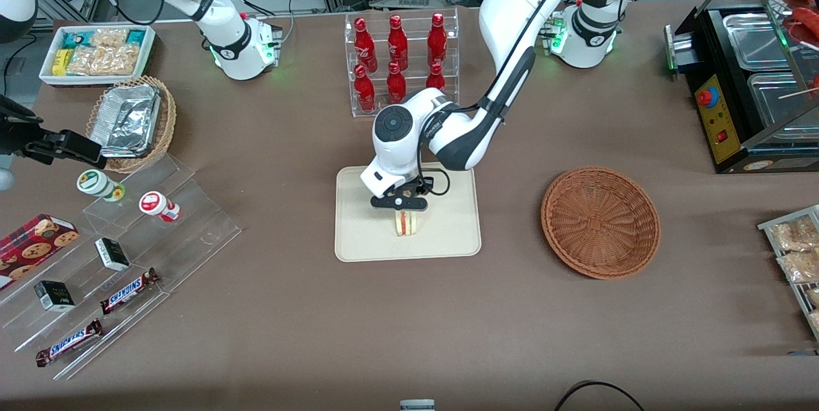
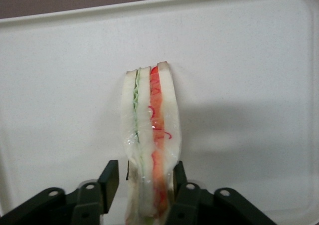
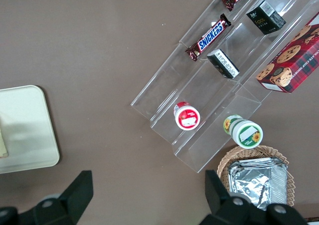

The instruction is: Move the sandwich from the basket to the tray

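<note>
The sandwich [image 1: 407,224] stands on its edge on the cream tray [image 1: 448,244], near the tray's middle. In the left wrist view the sandwich [image 2: 152,130] shows white bread with green and red layers in clear wrap, resting on the tray [image 2: 249,60]. My left gripper [image 1: 403,206] hangs straight above it, its fingers [image 2: 110,177] straddling the sandwich's upper end. The gripper [image 2: 144,172] is open: a gap shows between one finger and the wrap, while the other finger sits against it. The reddish-brown basket [image 1: 600,222] lies empty toward the working arm's end of the table.
A clear rack of red bottles [image 1: 398,59] stands farther from the front camera than the tray. Acrylic steps with snack bars [image 1: 128,289] and small cups lie toward the parked arm's end, beside a tan basket with a foil container [image 1: 131,120]. A black warmer cabinet [image 1: 748,91] stands at the working arm's end.
</note>
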